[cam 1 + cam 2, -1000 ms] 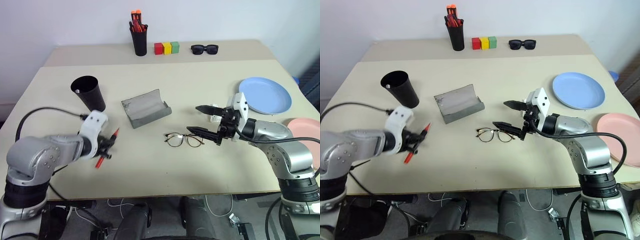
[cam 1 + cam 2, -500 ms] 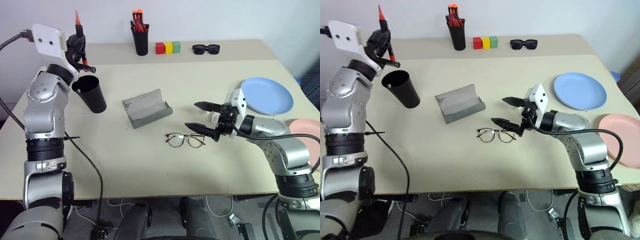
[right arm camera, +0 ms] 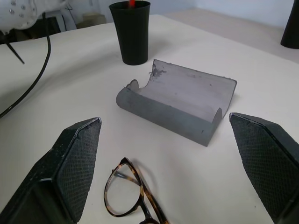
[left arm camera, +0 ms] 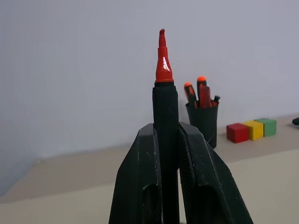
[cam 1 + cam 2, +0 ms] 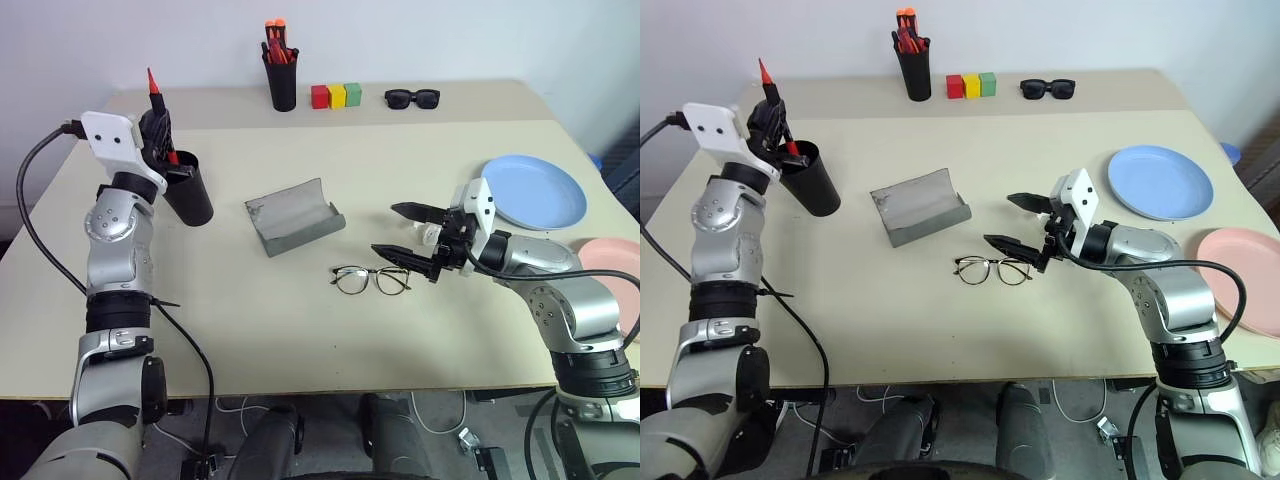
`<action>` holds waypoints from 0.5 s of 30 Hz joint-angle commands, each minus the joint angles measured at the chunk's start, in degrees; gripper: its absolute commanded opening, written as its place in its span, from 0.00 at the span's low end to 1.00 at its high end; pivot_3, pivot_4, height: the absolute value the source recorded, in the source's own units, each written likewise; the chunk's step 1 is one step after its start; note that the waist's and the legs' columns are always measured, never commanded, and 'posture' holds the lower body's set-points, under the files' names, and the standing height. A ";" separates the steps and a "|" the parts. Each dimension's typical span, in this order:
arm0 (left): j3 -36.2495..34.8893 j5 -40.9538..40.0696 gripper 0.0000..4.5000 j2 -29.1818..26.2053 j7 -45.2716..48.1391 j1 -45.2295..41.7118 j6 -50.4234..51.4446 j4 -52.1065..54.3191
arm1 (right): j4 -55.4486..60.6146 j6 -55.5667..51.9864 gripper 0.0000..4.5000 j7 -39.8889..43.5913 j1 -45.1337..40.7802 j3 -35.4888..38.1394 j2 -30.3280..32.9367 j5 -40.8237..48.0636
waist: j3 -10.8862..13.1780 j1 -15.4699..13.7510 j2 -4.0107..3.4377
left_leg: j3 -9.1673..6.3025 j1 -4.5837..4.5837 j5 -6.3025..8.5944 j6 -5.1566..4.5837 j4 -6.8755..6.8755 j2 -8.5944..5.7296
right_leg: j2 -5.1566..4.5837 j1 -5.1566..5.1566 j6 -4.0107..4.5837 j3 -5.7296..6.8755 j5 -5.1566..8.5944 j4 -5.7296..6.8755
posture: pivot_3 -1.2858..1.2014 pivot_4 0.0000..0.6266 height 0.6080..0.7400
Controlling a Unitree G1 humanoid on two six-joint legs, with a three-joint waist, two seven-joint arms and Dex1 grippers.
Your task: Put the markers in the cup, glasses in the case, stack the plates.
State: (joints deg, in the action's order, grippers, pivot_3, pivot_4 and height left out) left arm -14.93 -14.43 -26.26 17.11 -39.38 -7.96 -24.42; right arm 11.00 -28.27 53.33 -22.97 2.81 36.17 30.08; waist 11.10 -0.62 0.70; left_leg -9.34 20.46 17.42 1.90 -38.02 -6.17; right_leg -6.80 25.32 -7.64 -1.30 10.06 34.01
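Observation:
My left gripper (image 5: 158, 136) is shut on the red marker (image 5: 152, 84) and holds it upright, tip up. The marker's lower red end is at the mouth of the black cup (image 5: 188, 192) at the table's left. In the left wrist view the fingers (image 4: 145, 177) clamp the marker's black middle (image 4: 165, 107). My right gripper (image 5: 405, 233) stands open just right of the wire-framed glasses (image 5: 369, 280), which lie flat on the table. The grey case (image 5: 292, 216) lies open between cup and glasses. The blue plate (image 5: 535, 190) and pink plate (image 5: 612, 262) lie apart at the right.
At the back stand a black pen holder (image 5: 279, 80) with orange-red pens, three coloured blocks (image 5: 334, 96) and black sunglasses (image 5: 410, 98). A black cable (image 5: 35, 250) hangs from my left arm over the table's left edge.
My left gripper lifted the red marker from low over the front left of the table to the cup's mouth and turned it upright. The right gripper stayed put.

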 commanded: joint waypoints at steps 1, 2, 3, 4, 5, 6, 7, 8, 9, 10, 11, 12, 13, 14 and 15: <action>-1.99 -1.48 0.22 0.46 1.22 0.56 -3.25 0.08 | 1.44 1.38 1.00 0.11 -0.68 1.05 0.22 0.13 | 0.00 -0.02 0.00 | 0.00 0.00 0.00 0.00 0.00 0.00 | 0.00 0.00 0.00 0.00 0.00 0.00 | 0.52 0.24 1.00; -2.11 -1.67 0.31 0.63 1.48 0.78 -3.59 -0.16 | 1.38 1.44 1.00 0.13 -0.74 1.05 0.24 0.09 | 0.00 -0.02 0.00 | 0.00 0.00 0.00 0.00 0.00 0.00 | 0.00 0.00 0.00 0.00 0.00 0.00 | 0.52 0.24 1.00; -2.23 -1.79 0.42 0.76 1.53 0.95 -3.82 -0.29 | 1.33 1.47 1.00 0.14 -0.80 1.07 0.25 0.08 | 0.00 -0.02 0.00 | 0.00 0.00 0.00 0.00 0.00 0.00 | 0.00 0.00 0.00 0.00 0.00 0.00 | 0.52 0.24 1.00; -2.20 -1.83 0.54 0.74 1.80 1.07 -3.89 -0.35 | 1.25 1.52 1.00 0.12 -0.87 1.09 0.24 0.06 | 0.00 -0.02 0.00 | -0.01 0.00 0.00 0.00 0.00 0.00 | 0.00 0.00 0.00 0.00 0.00 0.00 | 0.52 0.24 1.00; -2.19 -1.83 0.65 0.69 1.99 1.09 -4.10 -0.41 | 1.17 1.58 1.00 0.09 -0.92 1.09 0.23 0.02 | 0.00 -0.03 0.00 | -0.01 0.00 0.00 0.00 0.00 0.00 | 0.00 0.00 0.00 0.00 0.00 0.01 | 0.52 0.24 1.00; -2.34 -2.05 0.78 0.63 2.06 1.06 -4.10 -0.27 | 1.13 1.62 1.00 0.08 -0.93 1.08 0.24 0.01 | 0.00 -0.02 0.00 | -0.01 0.00 0.00 0.00 0.00 0.00 | 0.00 0.00 0.00 0.00 0.00 0.01 | 0.52 0.24 1.00; -2.50 -2.48 0.87 0.59 2.29 1.00 -3.79 0.02 | 1.09 1.66 1.00 0.09 -0.93 1.06 0.26 -0.02 | 0.00 -0.01 0.00 | -0.01 0.00 0.00 0.00 0.00 0.00 | 0.00 0.00 0.00 0.00 0.00 0.01 | 0.52 0.24 1.00; -2.29 -3.06 0.99 0.47 3.11 0.99 -2.90 0.96 | 1.07 1.73 1.00 0.12 -0.91 1.05 0.30 -0.04 | 0.00 0.02 0.00 | -0.01 -0.01 0.00 0.00 0.00 0.00 | 0.00 0.00 0.00 0.00 0.00 0.01 | 0.52 0.24 1.00; -1.94 -3.68 0.99 0.40 4.12 1.04 -1.90 2.12 | 1.06 1.75 1.00 0.15 -0.91 1.06 0.33 -0.04 | 0.00 0.03 0.00 | -0.01 -0.01 0.00 -0.01 0.00 0.00 | 0.00 0.00 0.00 0.00 0.00 0.01 | 0.52 0.24 1.00; -1.49 -4.26 0.99 0.39 5.16 1.12 -1.02 3.39 | 1.03 1.78 1.00 0.18 -0.91 1.08 0.35 -0.04 | 0.00 0.03 0.00 | -0.01 -0.01 0.00 -0.01 0.00 0.00 | 0.00 0.00 0.00 0.00 0.00 0.01 | 0.52 0.24 1.00; -0.50 -5.92 0.99 0.41 7.39 1.23 1.63 5.87 | 0.85 1.83 1.00 0.20 -0.98 1.11 0.35 -0.06 | 0.00 0.03 0.00 | -0.01 0.00 0.00 -0.01 0.00 0.00 | 0.00 0.00 0.00 0.00 0.00 0.01 | 0.52 0.24 1.00; 0.42 -7.39 0.99 0.47 9.17 1.27 4.40 8.16 | 0.62 1.91 1.00 0.25 -1.07 1.13 0.36 -0.10 | 0.00 0.03 0.00 | -0.01 0.00 0.00 -0.01 0.00 0.00 | 0.00 0.00 0.00 0.00 0.00 0.01 | 0.52 0.24 1.00; 1.19 -8.72 0.99 0.57 10.66 1.23 6.96 10.21 | 0.44 2.06 1.00 0.28 -1.12 1.13 0.38 -0.23 | 0.00 0.04 0.00 | -0.01 0.01 0.00 -0.01 -0.01 0.00 | 0.00 0.00 0.00 0.00 0.00 0.01 | 0.52 0.24 1.00; 2.44 -10.82 0.99 0.46 12.74 1.11 11.49 12.68 | 0.16 2.18 1.00 0.35 -1.24 1.17 0.41 -0.31 | 0.00 -0.01 0.00 | -0.01 0.01 0.00 -0.01 -0.01 0.00 | 0.00 0.00 0.00 0.00 0.00 0.01 | 0.52 0.24 1.00; 3.68 -12.50 0.99 0.16 14.73 1.11 15.77 14.59 | -0.21 2.36 1.00 0.44 -1.36 1.23 0.44 -0.42 | 0.00 -0.05 0.00 | -0.02 0.01 0.00 -0.01 -0.02 0.00 | 0.00 0.00 0.00 0.00 0.00 0.01 | 0.52 0.24 1.00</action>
State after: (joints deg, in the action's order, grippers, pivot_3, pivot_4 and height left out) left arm -12.98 -23.89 -25.34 28.79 -37.83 2.57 -14.32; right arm 10.70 -27.13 53.49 -23.18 2.81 36.20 29.57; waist 11.10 -0.67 0.70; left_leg -9.36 20.48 17.42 1.89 -38.05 -6.17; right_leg -6.80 25.31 -7.65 -1.29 10.06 34.03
